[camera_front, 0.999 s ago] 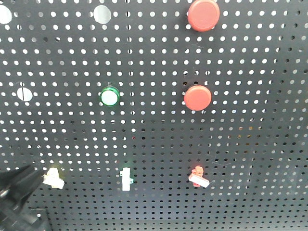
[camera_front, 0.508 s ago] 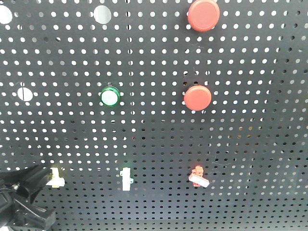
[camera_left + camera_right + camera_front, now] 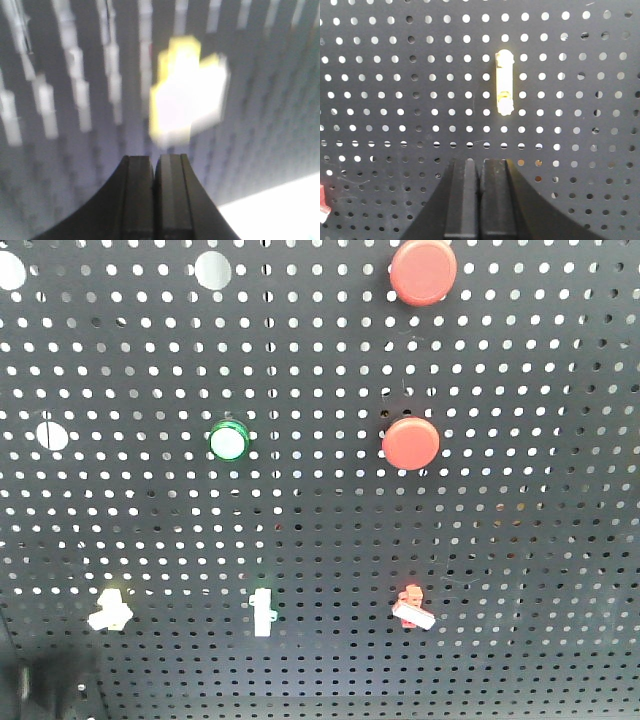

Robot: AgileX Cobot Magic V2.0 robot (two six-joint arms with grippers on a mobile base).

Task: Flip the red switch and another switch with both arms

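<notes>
Red and pale yellow toggles set low on a black pegboard.
The red switch sits lower right and the pale yellow switch lower left, well apart, with a green-based toggle between them. Both look like light, stiff plastic with short, probably fragile white levers, so nudge the lever tip rather than pinch it. The left jaws are pressed together just below the yellow switch. The right jaws are also closed, facing the board.
</notes>
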